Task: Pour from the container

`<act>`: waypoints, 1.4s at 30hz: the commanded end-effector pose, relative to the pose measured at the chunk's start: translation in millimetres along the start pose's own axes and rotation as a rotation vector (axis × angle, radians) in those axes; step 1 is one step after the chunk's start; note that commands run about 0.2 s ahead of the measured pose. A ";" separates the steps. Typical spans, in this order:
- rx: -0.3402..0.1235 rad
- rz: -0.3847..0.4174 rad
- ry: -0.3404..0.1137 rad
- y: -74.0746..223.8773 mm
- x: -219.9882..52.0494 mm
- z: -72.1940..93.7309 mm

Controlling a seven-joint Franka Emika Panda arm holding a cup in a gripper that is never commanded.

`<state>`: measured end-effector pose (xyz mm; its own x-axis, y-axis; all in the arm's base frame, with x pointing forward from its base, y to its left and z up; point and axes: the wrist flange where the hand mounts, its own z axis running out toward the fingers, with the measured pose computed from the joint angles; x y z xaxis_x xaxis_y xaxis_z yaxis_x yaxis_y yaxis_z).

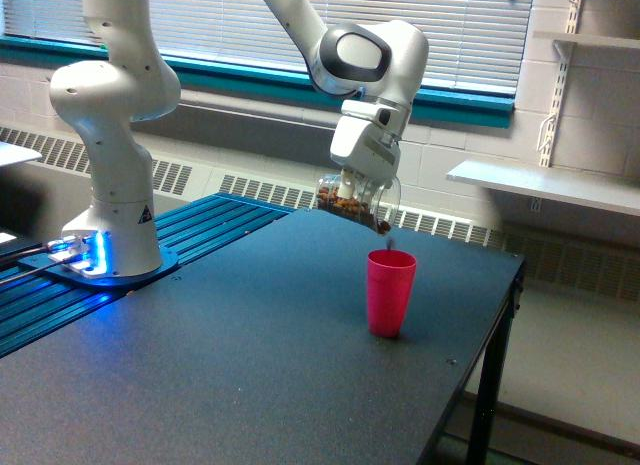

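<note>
Arm: one white Franka arm (110, 135), base mounted at the exterior view's left on a blue ribbed platform (150, 275)
Tool: one tool (352, 197), pointing sideways, pinching the container; fingertips largely hidden behind the clear wall
Container: one clear handled container (358, 202), held in the air above the surface, tilted with its mouth lowered toward the exterior view's right; positioned above and slightly left of the pink cup, not touching it
Contents: brown pieces (345, 204) collected along the low side of the container; exact count cannot be told
Falling material: one small brown piece (391, 243) visible between the container's lip and the cup rim
Pink cup: one opaque pink cup (390, 292), upright on the surface, mouth open upward
Surface: one dark surface (230, 375), carrying the pink cup only among loose items
Background: two wall shelves (545, 185) at the exterior view's right; window blinds (470, 35) behind the arm
</note>
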<state>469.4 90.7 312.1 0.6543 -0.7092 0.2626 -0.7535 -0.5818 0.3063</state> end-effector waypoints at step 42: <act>-0.094 0.012 0.017 -23.5 -8.6 -5.4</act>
<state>479.9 108.4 306.5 0.6559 -0.7054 0.2688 -0.7445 -0.5459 0.3843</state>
